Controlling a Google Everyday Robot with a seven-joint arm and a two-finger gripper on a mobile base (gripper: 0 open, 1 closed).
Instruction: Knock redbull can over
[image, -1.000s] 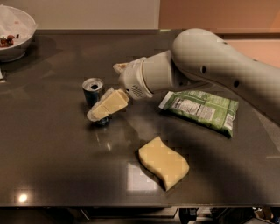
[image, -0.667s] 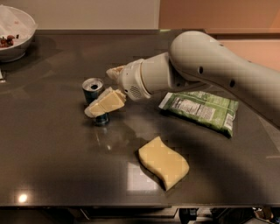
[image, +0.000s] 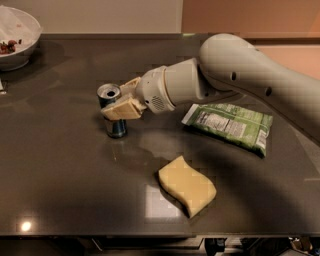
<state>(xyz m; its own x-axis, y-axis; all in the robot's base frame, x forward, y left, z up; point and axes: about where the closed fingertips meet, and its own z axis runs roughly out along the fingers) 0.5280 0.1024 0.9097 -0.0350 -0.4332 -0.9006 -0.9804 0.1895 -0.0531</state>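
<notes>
The redbull can (image: 113, 125) stands upright on the dark table (image: 60, 185), left of centre, blue and silver with its silver top showing. My gripper (image: 124, 98) reaches in from the right on a white arm and is closing. Its near cream finger (image: 119, 109) lies across the front of the can's upper half. The far finger (image: 132, 84) sits just right of the can's rim. The gripper is against the can, and the can's middle is hidden behind the near finger.
A green snack bag (image: 231, 125) lies flat to the right, under the arm. A yellow sponge (image: 188, 185) lies near the front centre. A white bowl (image: 20, 45) with food stands at the far left corner. The table's front edge runs along the bottom.
My gripper has moved slightly, so its near finger now covers more of the can. The can still stands in about the same place.
</notes>
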